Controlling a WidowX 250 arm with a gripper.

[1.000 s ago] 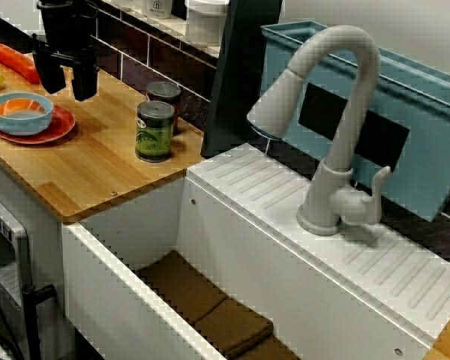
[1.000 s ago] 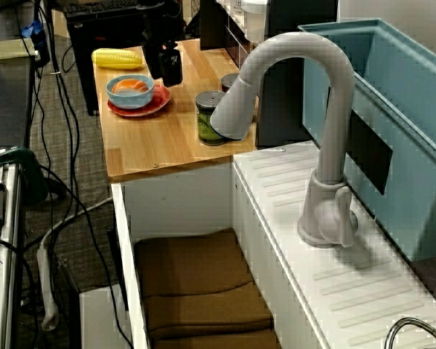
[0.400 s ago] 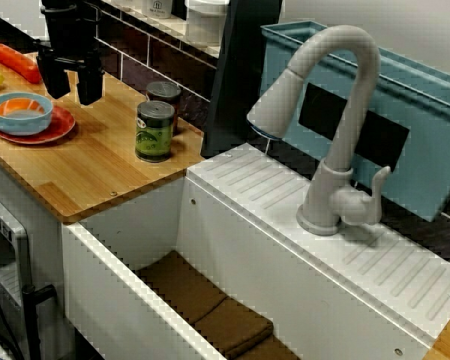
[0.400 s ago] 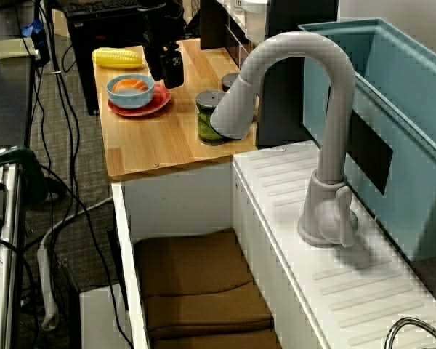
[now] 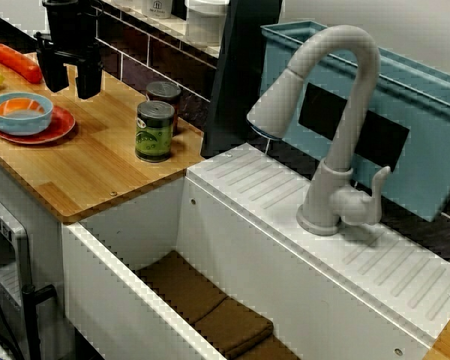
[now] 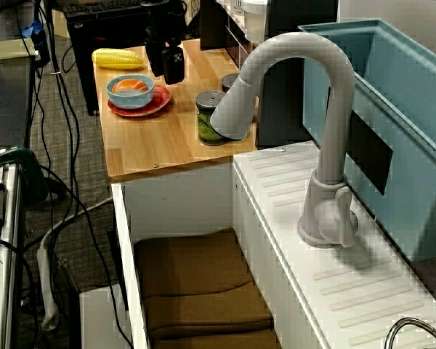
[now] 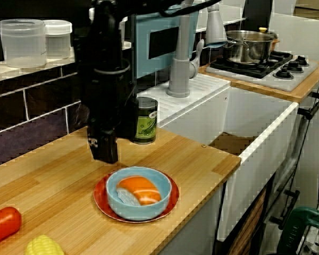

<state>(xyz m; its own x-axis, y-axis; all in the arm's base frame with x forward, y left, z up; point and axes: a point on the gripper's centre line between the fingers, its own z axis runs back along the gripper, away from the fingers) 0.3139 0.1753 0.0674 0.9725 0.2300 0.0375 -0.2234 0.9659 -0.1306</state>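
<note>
One yellow corn cob (image 7: 42, 247) and a red carrot (image 7: 2, 223) lie nearest you in the view from the counter's end, to the left of the blue bowl (image 7: 135, 209). That bowl sits on a red plate (image 7: 99, 202) on the counter (image 7: 196, 159) and holds an orange piece (image 7: 141, 188). Just behind the bowl, note the gripper (image 7: 103, 151): it hangs upright, apart from the bowl; the view from above the sink shows its fingers (image 5: 88, 79) spread with nothing between them. Farther behind the bowl stands a green can (image 7: 144, 121), then the faucet (image 7: 179, 53).
</note>
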